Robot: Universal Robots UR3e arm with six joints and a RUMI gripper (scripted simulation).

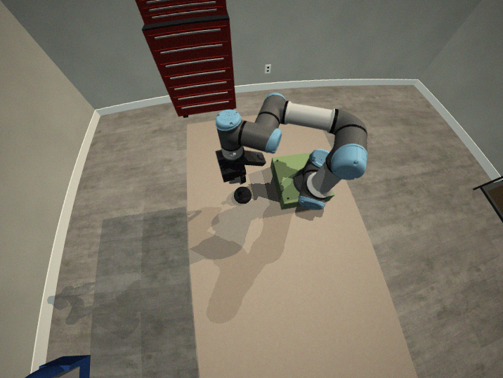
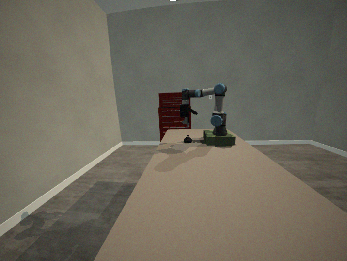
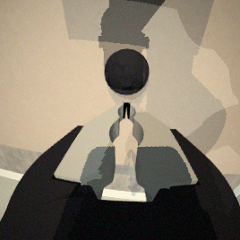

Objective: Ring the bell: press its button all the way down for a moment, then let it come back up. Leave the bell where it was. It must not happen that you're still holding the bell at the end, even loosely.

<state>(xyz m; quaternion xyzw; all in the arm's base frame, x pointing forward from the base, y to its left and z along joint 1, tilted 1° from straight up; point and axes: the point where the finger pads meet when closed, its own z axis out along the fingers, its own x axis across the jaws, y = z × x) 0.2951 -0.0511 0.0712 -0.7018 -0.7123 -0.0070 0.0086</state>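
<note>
The black dome bell (image 1: 242, 195) sits on the tan table, left of the green robot base. It also shows in the exterior view (image 2: 187, 139) and in the wrist view (image 3: 126, 72), just beyond the fingertips. My gripper (image 1: 234, 176) points straight down, well above the table and slightly behind the bell; it shows against the red cabinet in the exterior view (image 2: 185, 122). In the wrist view the two fingers meet tip to tip with nothing between them. The gripper is shut and empty and does not touch the bell.
The green base block (image 1: 293, 180) stands right of the bell. A red drawer cabinet (image 1: 191, 56) stands behind the table's far end. The table's left edge runs close to the bell.
</note>
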